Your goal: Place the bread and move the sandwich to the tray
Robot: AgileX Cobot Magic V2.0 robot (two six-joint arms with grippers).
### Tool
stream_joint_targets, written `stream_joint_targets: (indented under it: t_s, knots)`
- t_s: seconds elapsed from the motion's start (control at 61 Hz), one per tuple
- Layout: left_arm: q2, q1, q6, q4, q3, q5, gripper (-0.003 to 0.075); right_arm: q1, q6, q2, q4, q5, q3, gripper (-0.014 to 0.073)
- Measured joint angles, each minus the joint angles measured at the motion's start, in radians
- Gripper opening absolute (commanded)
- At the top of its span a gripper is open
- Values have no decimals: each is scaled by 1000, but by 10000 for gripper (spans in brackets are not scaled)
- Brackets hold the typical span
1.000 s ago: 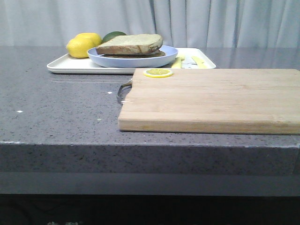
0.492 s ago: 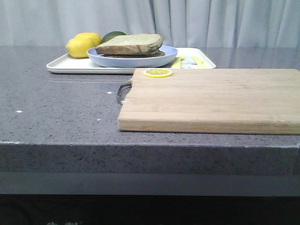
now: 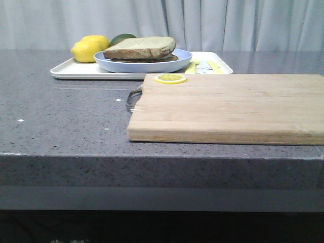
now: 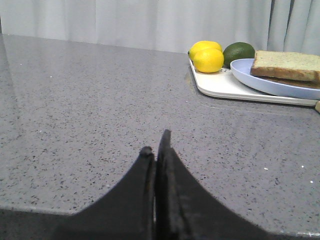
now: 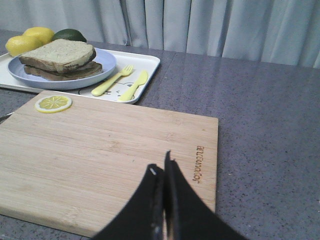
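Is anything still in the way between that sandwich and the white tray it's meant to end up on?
Nothing visible: the sandwich sits on its blue plate, and the plate already rests on the tray.

Wooden cutting board [image 3: 228,106] is lying flat on the grey speckled countertop [image 3: 61,116], near the front edge, with a metal handle [image 3: 132,97] sticking out of its left end. A lemon slice [image 3: 170,78] is sitting on the board's far left corner. Burned-in lettering [image 5: 200,163] is showing near one short end of the board in the right wrist view. Two lemons [image 3: 90,48] are sitting touching each other at the back left, a dark green lime [image 3: 123,38] just behind them. Pale grey curtain [image 3: 228,23] is hanging across the whole background.
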Motion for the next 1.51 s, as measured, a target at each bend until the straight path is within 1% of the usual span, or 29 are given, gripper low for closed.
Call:
stream_joint_targets:
  t_s: [0.148,0.262,0.41,0.508,0.607,0.738,1.508]
  knots:
    - [0,0,0,0,0,0,-19,0,0,-2,-2,-10,8,-78]
    - [0,0,0,0,0,0,-19,10,24,-24,-43,-79,61,-78]
    - [0,0,0,0,0,0,-19,19,137,-118,-142,-232,219,-78]
    - [0,0,0,0,0,0,-19,21,187,-180,-157,-271,324,-78]
    - [0,0,0,0,0,0,-19,21,212,-217,-161,-253,369,-78]
    - [0,0,0,0,0,0,-19,21,217,-223,-163,-216,372,-78]
    - [0,0,0,0,0,0,-19,21,224,-223,-163,-212,373,-78]
